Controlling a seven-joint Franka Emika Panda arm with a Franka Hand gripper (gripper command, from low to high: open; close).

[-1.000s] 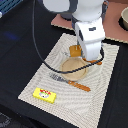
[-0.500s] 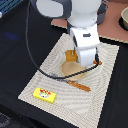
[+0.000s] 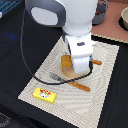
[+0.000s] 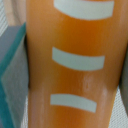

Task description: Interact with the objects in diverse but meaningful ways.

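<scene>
Three white slashes on orange bread loaf [image 4: 75, 60]

One bread loaf [image 3: 66, 62], one fork [image 3: 70, 82], one yellow block [image 3: 44, 94], one plate [image 3: 73, 74]

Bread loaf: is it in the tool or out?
In the tool. The wrist view is filled by the orange bread loaf; the exterior view shows it beside the arm, tool hidden.

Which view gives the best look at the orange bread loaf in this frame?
The wrist view: the orange bread loaf fills it, showing its glossy surface and three white score marks. The exterior view shows only an orange edge of the loaf beside the arm, over the tan plate on the placemat.
</scene>
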